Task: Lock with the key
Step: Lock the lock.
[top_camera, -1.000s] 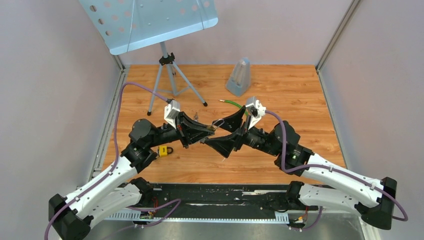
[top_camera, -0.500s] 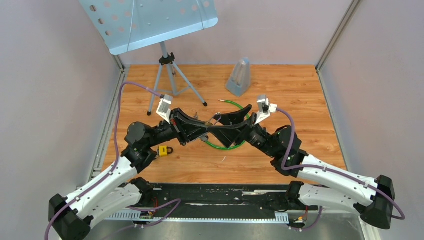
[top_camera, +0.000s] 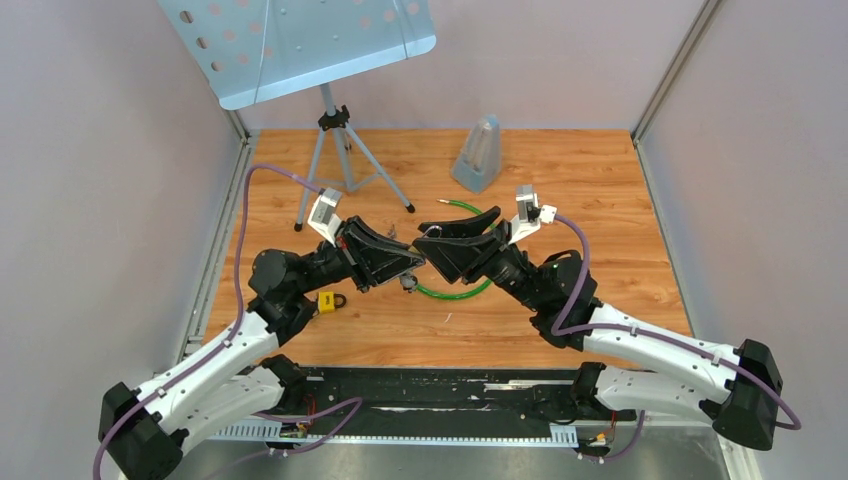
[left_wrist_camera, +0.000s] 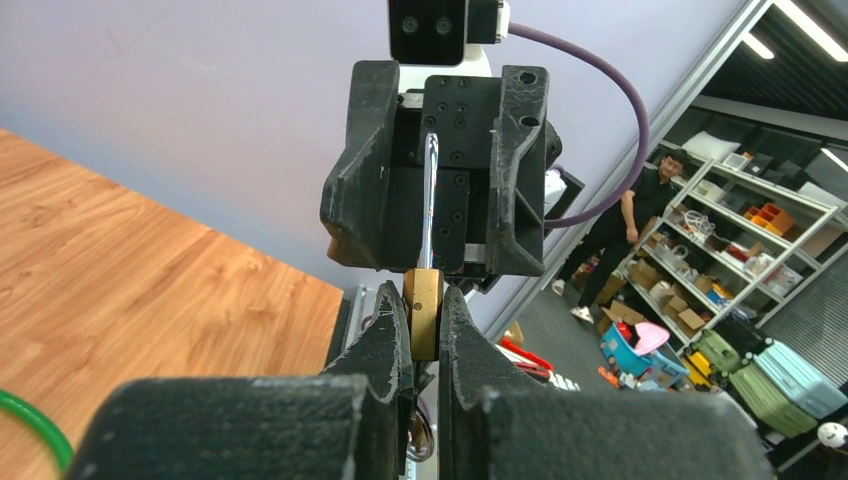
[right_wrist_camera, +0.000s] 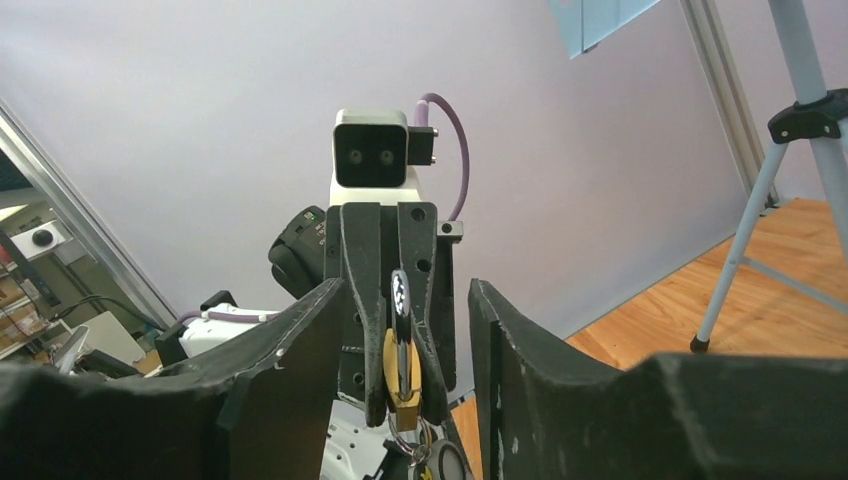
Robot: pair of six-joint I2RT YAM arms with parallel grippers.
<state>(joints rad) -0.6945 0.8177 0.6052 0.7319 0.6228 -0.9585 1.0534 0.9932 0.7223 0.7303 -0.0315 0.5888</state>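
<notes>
Near left on the counter (top_camera: 600, 200), small yellow lock (top_camera: 327, 302) lying loose beside the left arm. Mid-scene above the counter, holding a brass padlock (left_wrist_camera: 424, 315) clamped by its body in the left gripper (top_camera: 417, 262) fingers, shackle pointing right, key (right_wrist_camera: 447, 463) dangling under it. Just right, facing it with right gripper (top_camera: 426, 251) fingers half open, gap lined up with the shackle, green cable (top_camera: 450, 293) on the counter below.

arms (top_camera: 205, 365): white links, black joints | cables (top_camera: 275, 172): purple | left tool (left_wrist_camera: 425, 305), right tool (right_wrist_camera: 405, 295): black, screw-holed | wrist cameras (top_camera: 325, 212): white
</notes>
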